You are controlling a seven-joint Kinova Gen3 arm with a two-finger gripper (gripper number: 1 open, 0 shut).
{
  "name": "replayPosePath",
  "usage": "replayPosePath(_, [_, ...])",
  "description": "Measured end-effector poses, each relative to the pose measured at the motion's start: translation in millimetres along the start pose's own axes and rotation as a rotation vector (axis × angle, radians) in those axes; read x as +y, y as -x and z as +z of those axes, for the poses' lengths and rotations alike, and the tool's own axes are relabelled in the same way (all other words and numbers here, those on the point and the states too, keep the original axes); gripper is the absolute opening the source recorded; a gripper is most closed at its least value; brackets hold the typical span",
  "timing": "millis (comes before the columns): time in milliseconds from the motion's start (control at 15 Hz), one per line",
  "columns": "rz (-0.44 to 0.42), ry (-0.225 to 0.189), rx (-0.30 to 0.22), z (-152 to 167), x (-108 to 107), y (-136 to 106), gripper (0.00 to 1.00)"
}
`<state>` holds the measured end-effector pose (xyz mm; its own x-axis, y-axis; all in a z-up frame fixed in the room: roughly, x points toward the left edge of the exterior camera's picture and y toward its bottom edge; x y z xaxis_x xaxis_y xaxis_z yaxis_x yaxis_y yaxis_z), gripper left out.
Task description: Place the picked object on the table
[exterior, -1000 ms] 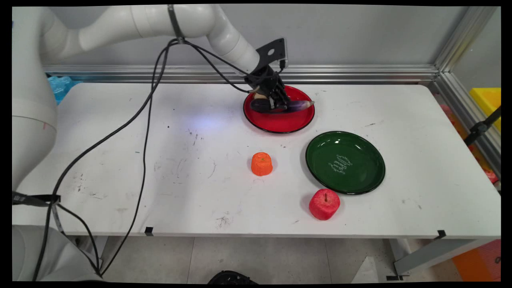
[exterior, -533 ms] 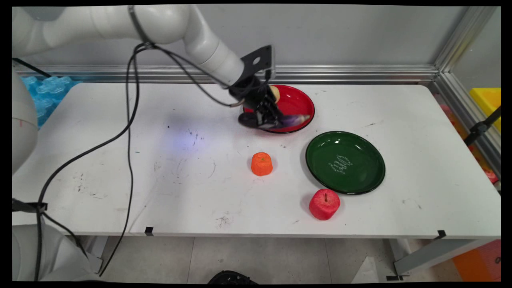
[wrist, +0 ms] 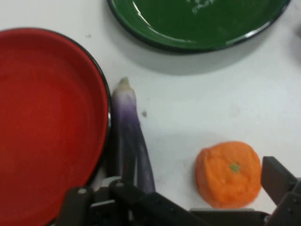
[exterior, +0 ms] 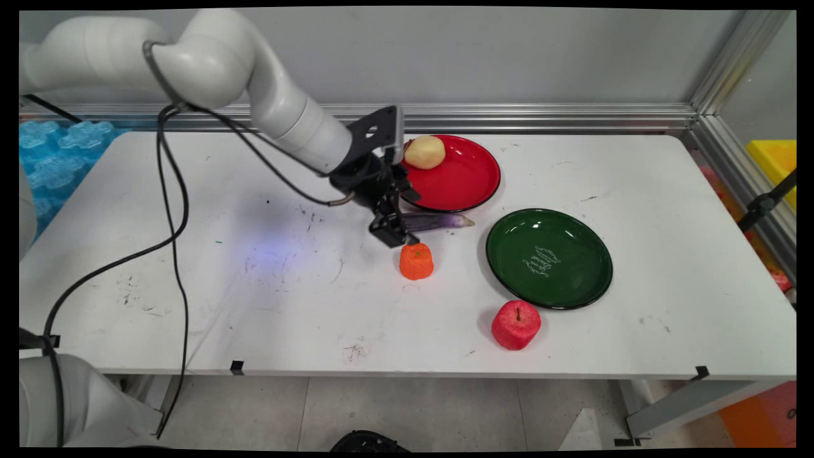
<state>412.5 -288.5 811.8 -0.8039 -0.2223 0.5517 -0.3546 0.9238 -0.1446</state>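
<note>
Main view: the claw point(exterior: 393, 230) sits at the centre of the frame, low over the white counter point(exterior: 191, 280), open at the left end of a purple eggplant point(exterior: 439, 221). The eggplant lies level, its pale tip pointing right, just below the red plate point(exterior: 470, 184) and above the orange point(exterior: 416, 261). The orange is just below the claw; whether they touch cannot be told. A potato point(exterior: 425, 152) rests on the upper left part of the red plate. The green plate point(exterior: 549, 257) lies right of centre, apart from the eggplant's tip. An apple point(exterior: 516, 324) stands just below the green plate's lower left rim.

Hand view: the eggplant point(wrist: 129, 141) runs up from the claw point(wrist: 197, 188) at the bottom edge, close along the red plate's point(wrist: 47, 117) dark rim at the left. One finger is beside the eggplant's near end; the other finger point(wrist: 277, 176) shows at the lower right, beyond the orange point(wrist: 229, 174). The green plate point(wrist: 197, 23) fills the top.
</note>
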Motion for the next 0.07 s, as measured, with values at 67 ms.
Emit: replayPosePath(67, [-0.003, -0.003, 0.001, 0.1, 4.2, 4.3, 1.00])
